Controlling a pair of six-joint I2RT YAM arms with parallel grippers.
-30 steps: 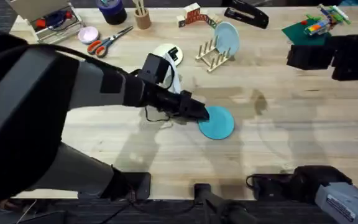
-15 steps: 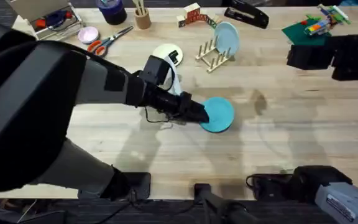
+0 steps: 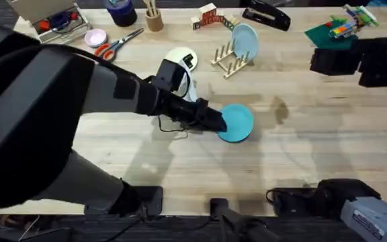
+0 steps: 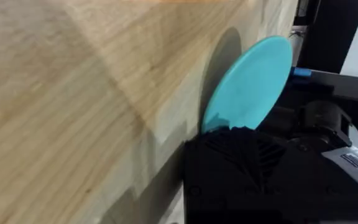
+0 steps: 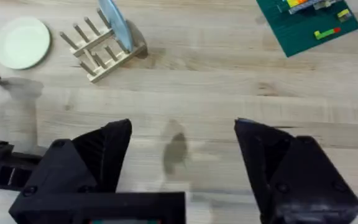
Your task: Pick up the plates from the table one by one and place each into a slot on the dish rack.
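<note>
The left gripper [image 3: 215,123] is clamped on the near-left rim of the turquoise plate [image 3: 236,122], which is tilted up off the table [image 3: 301,154] mid-table, in front of the dish rack [image 3: 228,62]. A light-blue plate [image 3: 244,42] stands upright in the rack's pegs, and the cream plate [image 3: 179,60] lies flat to the rack's left, behind the left arm. The right gripper [image 5: 182,155] hovers with its fingers spread wide, holding nothing.

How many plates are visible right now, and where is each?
3. The turquoise plate is lifted in the left gripper; the cream plate lies on the table; the light-blue plate stands in the dish rack.
</note>
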